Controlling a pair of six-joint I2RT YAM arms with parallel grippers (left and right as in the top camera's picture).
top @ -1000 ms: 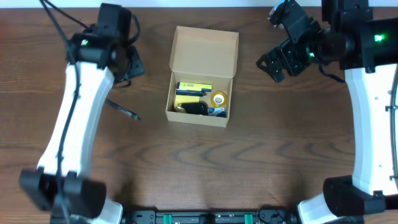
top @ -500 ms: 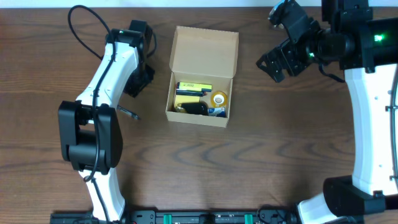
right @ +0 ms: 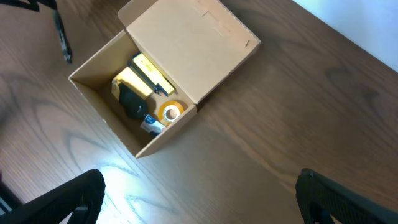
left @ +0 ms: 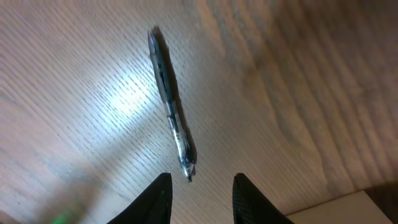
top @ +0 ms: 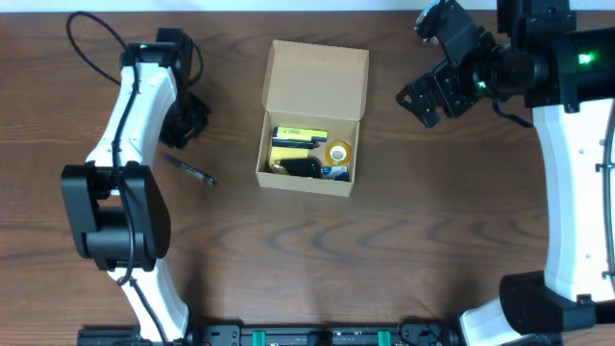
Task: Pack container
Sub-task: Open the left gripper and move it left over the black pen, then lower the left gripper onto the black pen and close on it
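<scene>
Since the pen [left: 169,106] lies loose on the tabletop [top: 384,250] left of the open cardboard box [top: 303,183] at centre, left fingers [left: 158,198] hover slightly apart over its tip; right fingers [right: 68,199] hang wide apart

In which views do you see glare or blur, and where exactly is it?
Left wrist view: a bright glare patch on the table beside the pen, and the picture is slightly soft. Right wrist view: glare on the wood beside the container; the fingers at the bottom corners are dark and unfocused. Overhead view: even light, sharp.
</scene>
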